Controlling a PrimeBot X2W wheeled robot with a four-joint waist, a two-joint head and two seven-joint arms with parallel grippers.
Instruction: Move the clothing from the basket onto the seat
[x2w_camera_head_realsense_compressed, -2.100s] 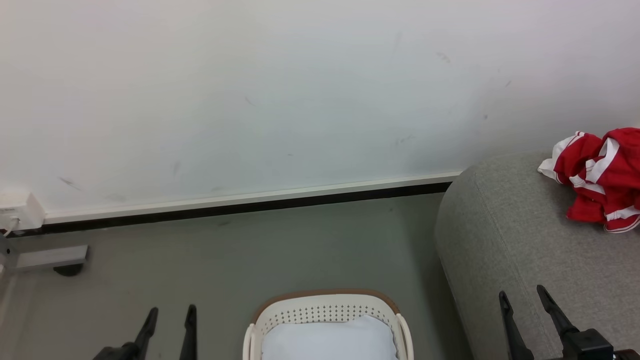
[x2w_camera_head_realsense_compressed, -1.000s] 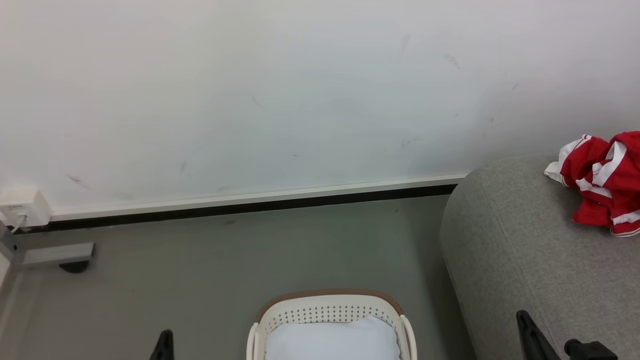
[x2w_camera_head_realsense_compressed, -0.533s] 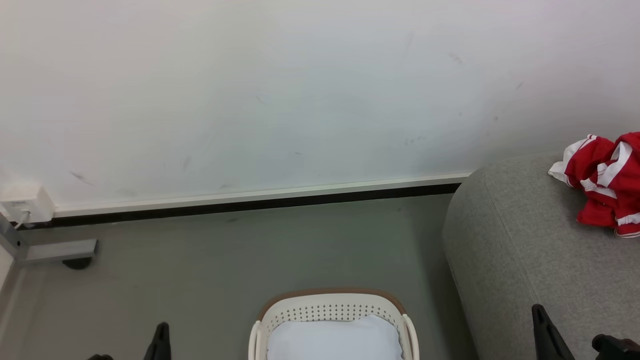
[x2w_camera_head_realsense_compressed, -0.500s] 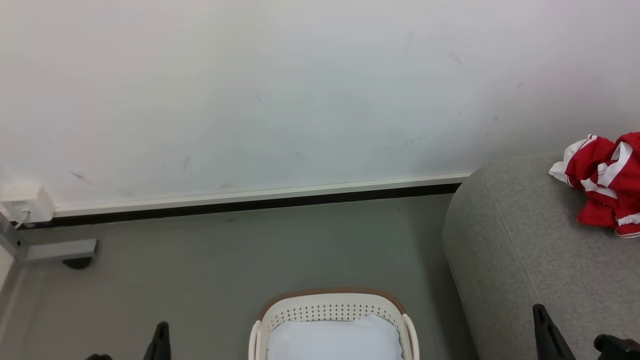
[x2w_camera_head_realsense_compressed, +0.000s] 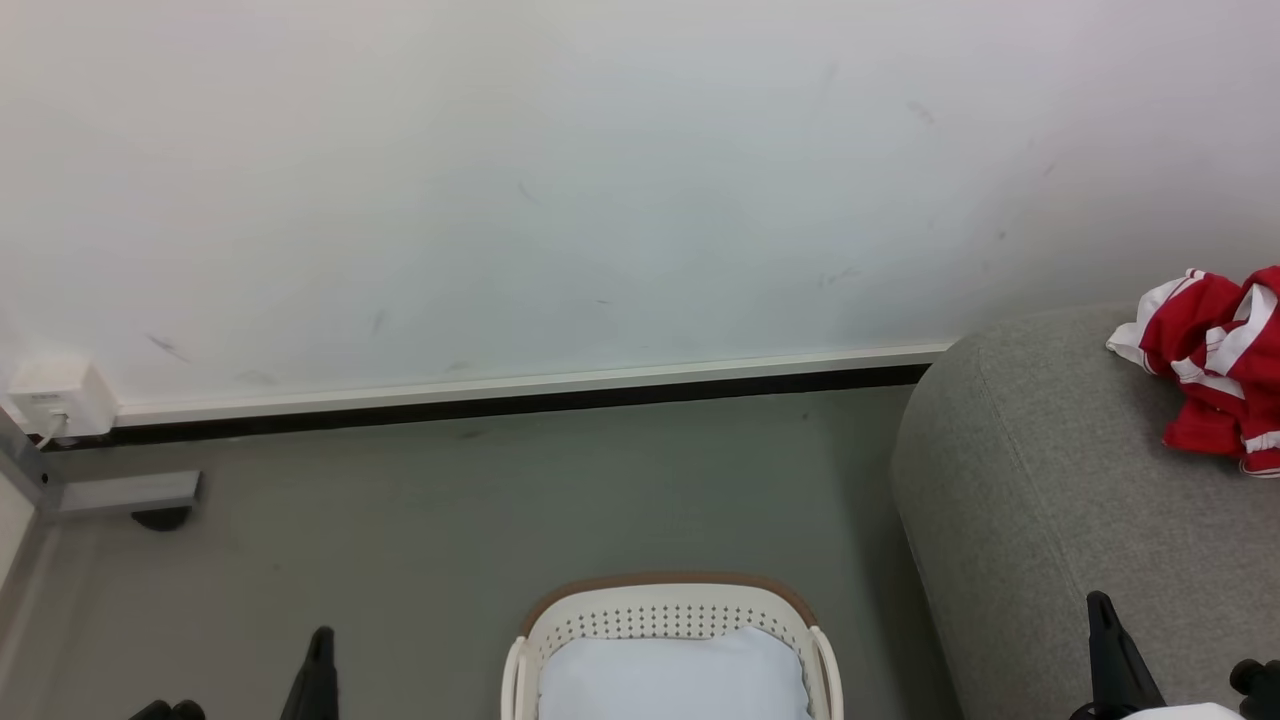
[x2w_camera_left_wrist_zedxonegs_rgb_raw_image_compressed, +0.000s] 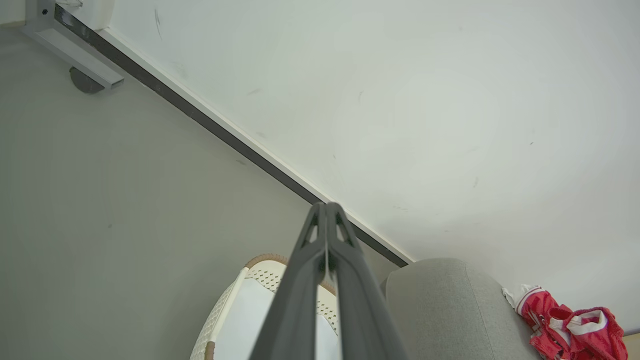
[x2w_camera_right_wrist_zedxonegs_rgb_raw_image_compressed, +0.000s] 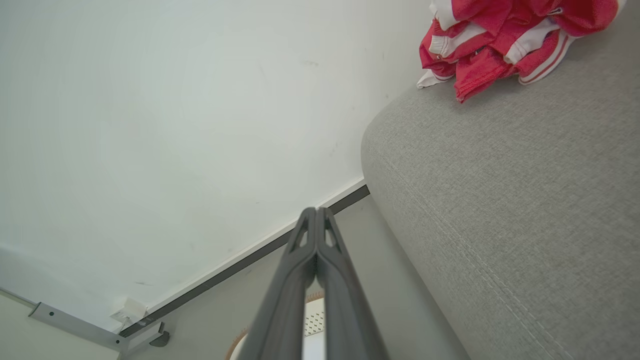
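While your left gripper (x2w_camera_left_wrist_zedxonegs_rgb_raw_image_compressed: 327, 205) and right gripper (x2w_camera_right_wrist_zedxonegs_rgb_raw_image_compressed: 316, 210) sit pinched together, empty, the clothing (x2w_camera_right_wrist_zedxonegs_rgb_raw_image_compressed: 500, 40) lies bunched on the seat (x2w_camera_right_wrist_zedxonegs_rgb_raw_image_compressed: 500, 200), well ahead and right of the right gripper; likely soft and light, best taken at a raised fold.

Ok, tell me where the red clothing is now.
The red clothing lies bunched on the grey seat, at the head view's far right, well apart from the basket.
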